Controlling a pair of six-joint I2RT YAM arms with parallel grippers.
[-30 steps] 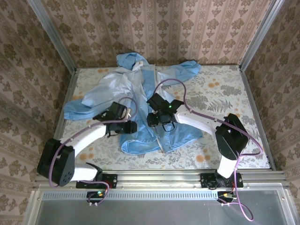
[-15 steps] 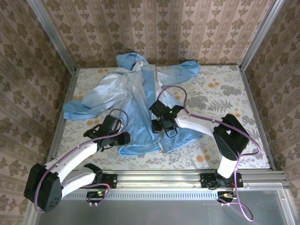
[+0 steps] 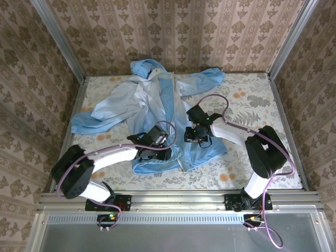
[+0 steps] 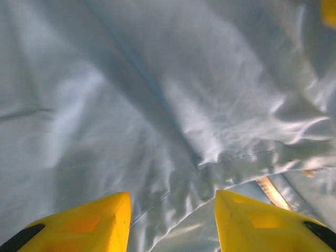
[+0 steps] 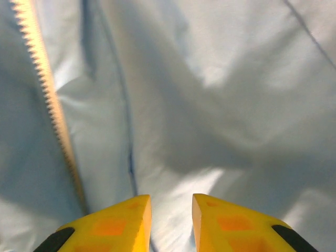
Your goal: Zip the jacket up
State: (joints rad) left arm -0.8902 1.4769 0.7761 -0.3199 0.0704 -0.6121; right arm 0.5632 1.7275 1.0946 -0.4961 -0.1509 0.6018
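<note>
The large light-blue thin fabric jacket [image 3: 153, 97] lies spread on the floral table [image 3: 252, 100]. The left gripper [image 3: 162, 148] hovers over its lower hem, jaws partly open and holding nothing. The right gripper [image 3: 193, 134] is just right of the whitish zipper strip [image 5: 48, 100], with a narrow gap. I can't make out the slider.

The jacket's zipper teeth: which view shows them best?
The right wrist view: the zipper teeth run close and sharp along its left side. The top external view gives a thin pale line down the jacket. In the left wrist view, a small pale strip may be zipper; unclear.
</note>
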